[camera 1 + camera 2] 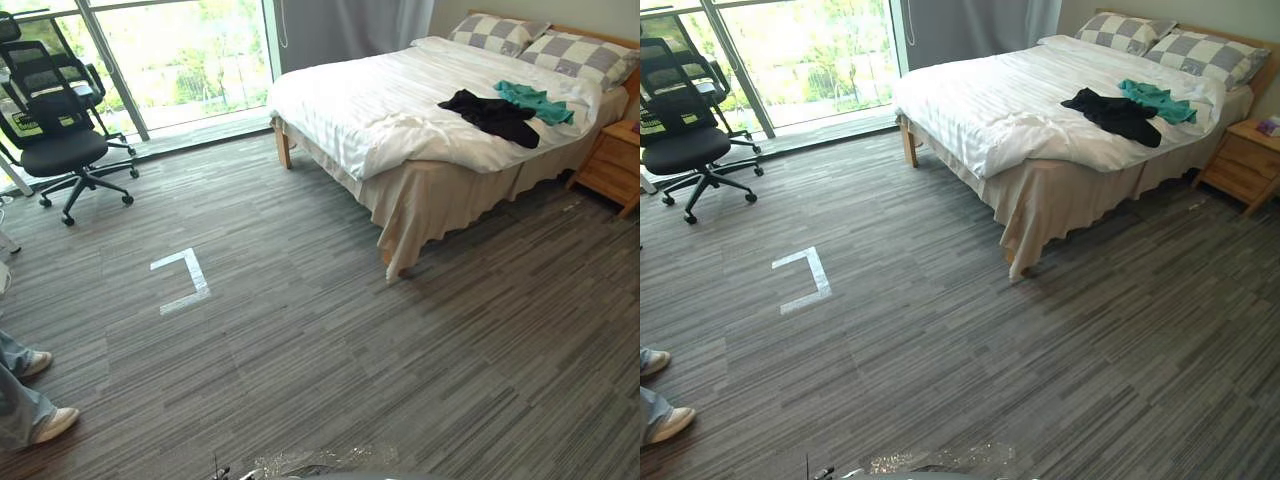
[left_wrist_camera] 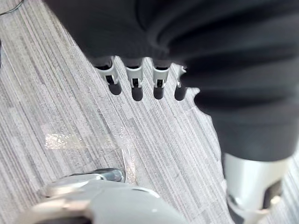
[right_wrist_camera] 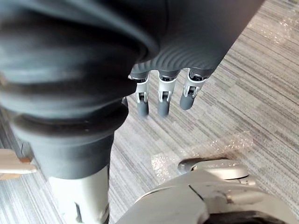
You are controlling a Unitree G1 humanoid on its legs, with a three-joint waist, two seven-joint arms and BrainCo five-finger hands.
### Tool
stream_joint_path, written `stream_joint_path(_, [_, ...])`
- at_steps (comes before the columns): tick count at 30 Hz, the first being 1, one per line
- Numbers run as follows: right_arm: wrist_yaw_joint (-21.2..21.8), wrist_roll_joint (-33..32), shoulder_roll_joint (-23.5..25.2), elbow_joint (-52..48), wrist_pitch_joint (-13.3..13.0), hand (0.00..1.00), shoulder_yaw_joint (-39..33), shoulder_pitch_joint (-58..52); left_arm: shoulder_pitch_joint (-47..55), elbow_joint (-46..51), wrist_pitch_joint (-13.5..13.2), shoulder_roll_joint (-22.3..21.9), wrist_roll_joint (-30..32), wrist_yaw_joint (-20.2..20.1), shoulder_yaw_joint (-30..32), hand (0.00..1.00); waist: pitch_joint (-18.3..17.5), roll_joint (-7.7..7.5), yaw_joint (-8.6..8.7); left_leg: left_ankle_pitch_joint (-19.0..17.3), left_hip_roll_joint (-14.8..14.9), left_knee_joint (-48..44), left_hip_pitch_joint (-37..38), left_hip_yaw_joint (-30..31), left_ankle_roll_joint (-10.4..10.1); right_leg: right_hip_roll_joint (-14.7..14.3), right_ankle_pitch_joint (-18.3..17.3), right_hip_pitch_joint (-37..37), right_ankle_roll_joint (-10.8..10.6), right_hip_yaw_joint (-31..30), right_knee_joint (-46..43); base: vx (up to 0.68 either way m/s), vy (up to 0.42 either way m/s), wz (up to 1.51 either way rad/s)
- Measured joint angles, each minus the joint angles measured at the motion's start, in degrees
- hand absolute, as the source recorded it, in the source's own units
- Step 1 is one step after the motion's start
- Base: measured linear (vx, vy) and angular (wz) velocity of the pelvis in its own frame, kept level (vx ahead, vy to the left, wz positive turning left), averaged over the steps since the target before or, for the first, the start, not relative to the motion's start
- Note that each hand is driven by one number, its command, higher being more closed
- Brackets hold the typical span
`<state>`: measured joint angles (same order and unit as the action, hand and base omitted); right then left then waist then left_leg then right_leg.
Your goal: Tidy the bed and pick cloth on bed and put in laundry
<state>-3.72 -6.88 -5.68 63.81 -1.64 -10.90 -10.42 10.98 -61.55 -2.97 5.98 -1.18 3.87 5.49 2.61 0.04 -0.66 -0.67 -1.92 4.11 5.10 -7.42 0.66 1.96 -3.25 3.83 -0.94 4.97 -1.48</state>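
Approach step: black cloth (image 1: 492,115) & teal cloth (image 1: 535,102) on bed (image 1: 370,100), far right. Left hand (image 2: 134,79), right hand (image 3: 161,95) relaxed, empty (fingers straight). Next: walk over, reach.

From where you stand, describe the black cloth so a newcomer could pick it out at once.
Find the white bed, ahead on the right. Near its head end, short of the checked pillows, two crumpled cloths lie side by side. The black cloth is the dark one, nearer the foot than the teal cloth.
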Motion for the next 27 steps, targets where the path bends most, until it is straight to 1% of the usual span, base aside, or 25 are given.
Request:
stream_joint_path(1, [0.04, 0.09, -0.02, 0.16, 0.00, 0.00, -0.16, 0.13, -0.32, -0.22, -0.01, -0.07, 0.08, -0.03, 0.26, 0.00, 0.52, 0.10, 0.01, 0.71, -0.03, 1.08, 0.90, -0.03, 0.68, -0.09, 0.23, 0.95, 0.05, 0.26, 0.97, 0.11, 0.001, 0.03])
stream_joint_path(2, [0.06, 0.23, 0.01, 0.20, 0.02, 0.00, -0.40, 0.83, -1.06, -0.95, -0.04, -0.07, 0.19, -0.06, 0.50, 0.00, 1.25, 0.41, 0.00, 0.81, -0.14, 1.18, 1.47, -0.05, 0.83, -0.05, 0.33, 1.89, -0.03, 0.56, 1.76, 0.14, -0.001, 0.03])
stream_joint_path(4, [0.06, 0.25, 0.18, 0.44, 0.03, 0.00, -0.69, 1.62, -1.92, -1.06, -0.05, -0.11, 0.32, -0.04, 1.30, 0.00, 2.47, 0.21, 0.11, 0.81, -0.27, 1.21, 1.76, -0.08, 0.83, 0.05, 0.36, 2.61, -0.09, 1.16, 2.52, 0.10, -0.013, 0.03])
stream_joint_path(5, [0.04, 0.24, 0.58, 0.58, 0.07, 0.00, -1.55, 2.19, -2.61, -1.06, -0.09, 0.06, 0.82, -0.04, 1.45, 0.00, 3.29, -0.26, -0.01, 0.82, -0.29, 1.21, 1.92, -0.39, 0.82, 0.02, 0.40, 3.20, -0.17, 1.25, 2.91, 0.10, -0.028, 0.00])
stream_joint_path(7, [0.05, 0.38, 0.75, 0.62, 0.07, 0.00, -1.65, 2.61, -2.65, -1.06, -0.10, 0.15, 1.38, -0.04, 1.46, 0.00, 3.43, -0.32, -0.07, 0.83, -0.26, 1.21, 2.13, -0.61, 0.80, 0.00, 0.39, 3.46, -0.31, 1.30, 3.01, 0.08, -0.032, -0.03])
stream_joint_path(8, [0.09, 0.39, 0.65, 0.60, 0.06, 0.00, -1.68, 2.80, -2.67, -1.07, -0.10, 0.04, 1.91, -0.03, 1.43, 0.00, 3.67, -0.12, 0.02, 0.78, -0.25, 1.22, 2.97, -0.63, 0.72, 0.03, 0.40, 4.34, -1.47, 1.39, 3.16, 0.05, -0.028, -0.01])
stream_joint_path(13, [0.07, 0.37, 0.58, 0.52, -0.08, 0.00, -1.73, 4.10, -3.23, -1.54, -0.04, -0.09, 2.98, -0.11, 1.36, 0.00, 3.94, 0.22, -0.03, 0.51, -0.17, 1.29, 4.08, -1.03, 0.29, 0.03, 0.24, 5.29, -2.22, 1.33, 3.30, 0.01, -0.038, -0.07])
stream_joint_path(14, [0.10, 0.37, 0.58, 0.51, -0.10, 0.00, -2.04, 4.46, -3.38, -1.53, -0.05, -0.12, 3.12, -0.10, 1.14, 0.00, 4.05, 0.37, -0.02, 0.51, -0.09, 1.30, 3.97, -1.22, 0.29, 0.05, 0.18, 5.28, -3.83, 1.38, 3.49, -0.04, -0.047, -0.01])
stream_joint_path(15, [0.10, 0.37, 0.61, 0.50, -0.10, 0.00, -2.23, 4.62, -3.43, -1.52, -0.08, -0.13, 3.13, -0.09, 1.09, 0.00, 4.12, 0.41, -0.06, 0.50, -0.06, 1.32, 3.96, -1.23, 0.29, 0.03, 0.22, 5.31, -3.93, 1.42, 3.54, -0.05, -0.034, 0.02])
stream_joint_path(22, [0.13, 0.21, 0.57, 0.31, -0.16, 0.00, -2.26, 5.06, -3.78, -1.48, -0.09, -0.07, 3.52, -0.08, 0.69, 0.00, 4.87, 0.47, -0.03, 0.45, 0.02, 1.69, 3.59, -2.38, 0.31, 0.04, 0.19, 4.11, -3.79, 0.98, 2.98, -0.11, -0.022, -0.04])
stream_joint_path(23, [0.14, 0.15, 0.60, 0.03, -0.24, 0.00, -2.27, 5.05, -3.81, -1.47, -0.10, 0.07, 3.54, -0.08, 0.18, 0.00, 5.02, 0.47, 0.06, 0.26, 0.11, 1.69, 3.53, -2.89, 0.16, 0.00, 0.02, 3.61, -3.22, 0.76, 2.32, -0.12, -0.008, -0.17])
stream_joint_path(24, [0.17, 0.15, 0.55, -0.03, -0.29, 0.00, -2.32, 5.04, -3.90, -1.49, -0.09, 0.25, 3.55, -0.09, -0.56, 0.00, 5.25, 0.26, 0.15, -0.32, 0.25, 1.69, 3.45, -3.95, 0.11, -0.13, -0.48, 2.59, -1.82, -0.06, 0.95, -0.11, -0.006, -0.24])
stream_joint_path(25, [0.19, 0.14, 0.52, -0.08, -0.30, 0.00, -2.35, 5.05, -3.95, -1.49, -0.08, 0.32, 3.55, -0.09, -0.82, 0.00, 5.36, 0.22, -0.02, -0.47, 0.33, 1.69, 3.40, -4.53, 0.03, -0.18, -0.90, 1.70, -1.39, -0.56, -0.32, -0.11, -0.009, -0.45])
stream_joint_path(26, [0.18, 0.05, 0.60, -0.49, -0.31, 0.00, -2.39, 5.07, -4.37, -1.50, -0.05, 0.50, 3.54, -0.12, -0.93, 0.00, 5.46, 0.20, -0.07, -0.76, 0.54, 1.68, 2.87, -6.13, 0.29, -0.30, -2.43, -1.33, -0.85, -1.82, -4.22, -0.11, -0.012, -0.49])
stream_joint_path(27, [0.18, 0.01, 0.72, -0.75, -0.30, 0.00, -2.50, 5.12, -4.43, -1.50, -0.06, 0.65, 3.52, -0.12, -0.98, 0.00, 5.77, -0.08, -0.05, -0.82, 0.60, 1.65, 2.44, -7.20, 0.33, -0.29, -3.39, -3.11, -0.99, -2.35, -6.36, -0.10, -0.018, -0.62])
